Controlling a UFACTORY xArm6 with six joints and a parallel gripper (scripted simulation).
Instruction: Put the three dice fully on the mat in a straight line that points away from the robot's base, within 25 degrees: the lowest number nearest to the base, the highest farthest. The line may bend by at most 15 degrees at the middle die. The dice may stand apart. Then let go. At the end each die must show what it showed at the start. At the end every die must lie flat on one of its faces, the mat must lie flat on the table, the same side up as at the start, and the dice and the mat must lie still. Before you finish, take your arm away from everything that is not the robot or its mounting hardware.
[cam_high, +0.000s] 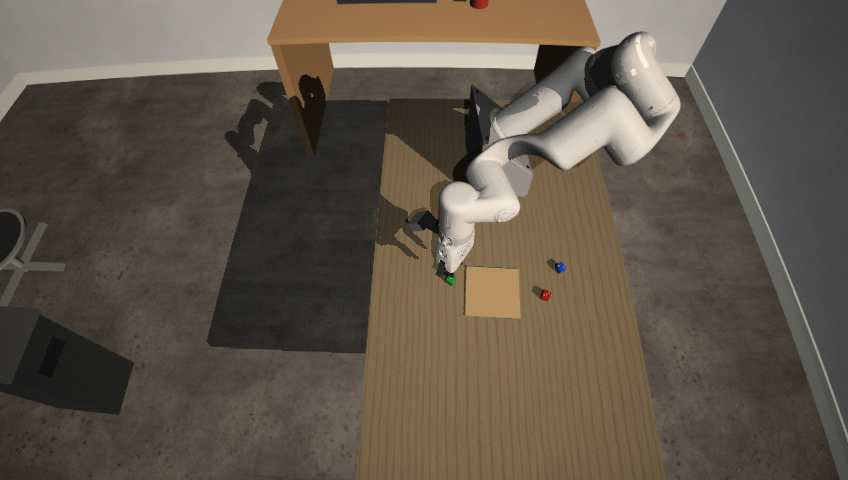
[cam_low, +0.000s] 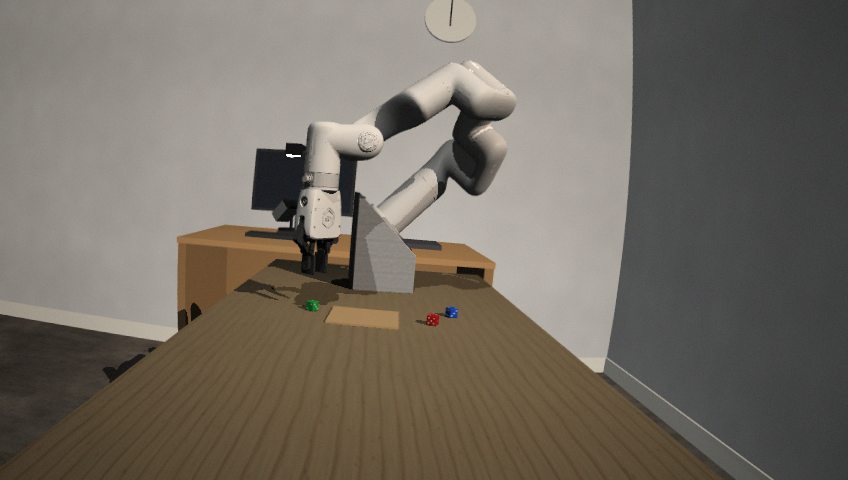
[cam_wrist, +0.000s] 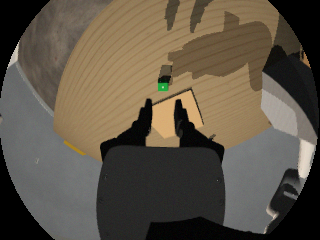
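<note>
A green die (cam_high: 450, 280) lies on the wooden table just left of the tan mat (cam_high: 492, 292). A red die (cam_high: 545, 294) and a blue die (cam_high: 559, 267) lie on the table right of the mat, the blue one nearer to the base. No die is on the mat. My gripper (cam_low: 315, 267) hangs well above the green die (cam_low: 311, 305), pointing down. Its fingers are narrowed but apart, with nothing between them. In the wrist view the green die (cam_wrist: 162, 86) lies far below, just ahead of the fingertips, and the mat (cam_wrist: 171, 116) shows between and beside them.
The grey wedge of the robot's base (cam_low: 377, 252) stands at the far end of the table, behind the mat. A wooden desk (cam_high: 428, 23) with a monitor stands beyond it. The table's left edge runs well away from the green die.
</note>
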